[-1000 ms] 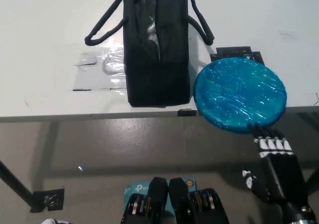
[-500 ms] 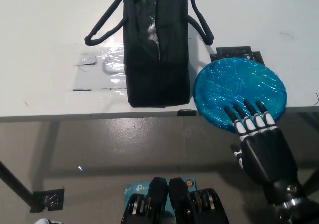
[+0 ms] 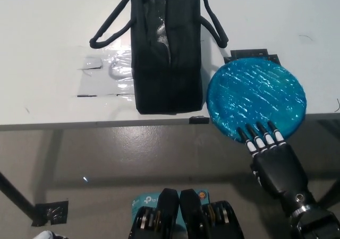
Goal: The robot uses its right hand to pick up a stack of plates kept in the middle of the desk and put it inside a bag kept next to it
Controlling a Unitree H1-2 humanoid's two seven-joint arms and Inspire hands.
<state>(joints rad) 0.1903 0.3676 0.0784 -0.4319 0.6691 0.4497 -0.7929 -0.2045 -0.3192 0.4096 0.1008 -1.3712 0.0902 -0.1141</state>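
**Right hand slid back to the near rim of the plates**

Half a second ago my black right hand (image 3: 271,156) reached further over the blue disc; now it has drawn back toward me and its fingertips (image 3: 259,138) lie just over the near edge. The bag sits as it did, but the plates have tipped slightly.

The stack of plates (image 3: 256,99), blue and wrapped in shiny film, lies slightly tipped at the near right of the white desk (image 3: 48,37), its near rim jutting past the desk edge. It sits directly ahead of my right hand, so that hand is plainly the nearer one. The black bag (image 3: 168,53) stands just left of the stack, almost touching it, its long axis running away from me and its mouth facing up.

My right hand's fingers are spread and straight, grasping nothing. I judge the grip must come at that overhanging rim, then a short carry leftward.

Whether the fingertips touch the film or hover, I cannot tell. My white left hand is almost out of the picture. How wide the bag's mouth gapes is hard to read.
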